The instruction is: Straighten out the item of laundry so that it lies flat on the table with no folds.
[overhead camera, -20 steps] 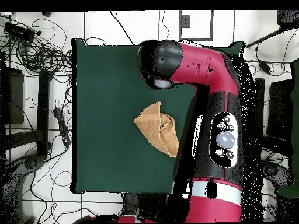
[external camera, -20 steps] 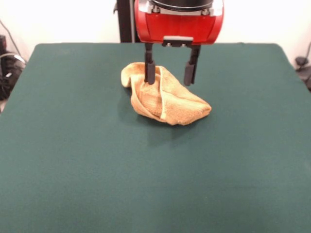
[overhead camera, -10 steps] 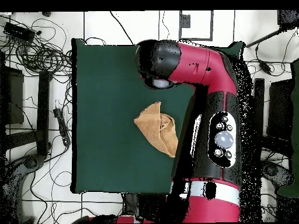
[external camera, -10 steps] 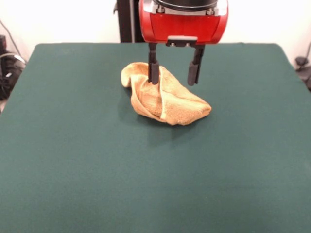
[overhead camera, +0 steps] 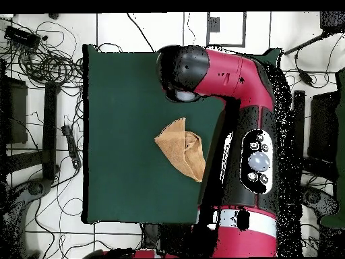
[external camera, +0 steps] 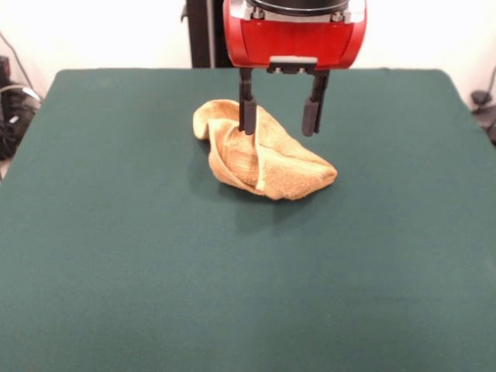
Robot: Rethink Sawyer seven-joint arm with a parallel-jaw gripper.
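Since a second ago, our tool point(external camera: 280, 122) has shifted slightly toward 3 o'clock; its fingers stand apart, empty. We see the towel point(external camera: 260, 155) crumpled mid-bench point(external camera: 116, 232), toward 12 o'clock.

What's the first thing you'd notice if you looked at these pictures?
The crumpled golden towel, lying folded over itself near the middle of the dark green table, stands out most. Right above it hangs the big red arm, its black gripper open, one finger in front of the towel's far part and the other beside it.
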